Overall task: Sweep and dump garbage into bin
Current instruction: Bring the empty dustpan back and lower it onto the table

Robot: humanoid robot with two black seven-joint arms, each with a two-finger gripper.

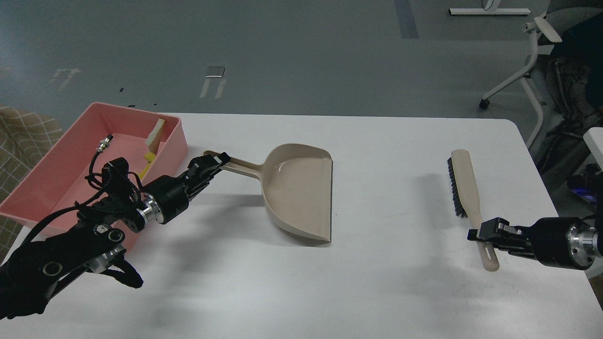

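Left end effector (213, 162) sits at the tip of the dustpan handle (238, 165); its fingers appear closed around the handle end, though the dark view leaves the contact uncertain. Right end effector (481, 233) is clamped on the lower handle of the brush (464, 181), which is held just above the table (400, 282).

Garbage: the yellow foam piece (147, 162) and the off-white stick (156, 132) lie inside the pink bin (52, 165), against its right wall. The dustpan tray (299, 190) appears empty.

Handling, as judged: both scraps look light and soft; the stick may crumble. The dustpan is rigid, smooth plastic; grip the handle, not the tray.
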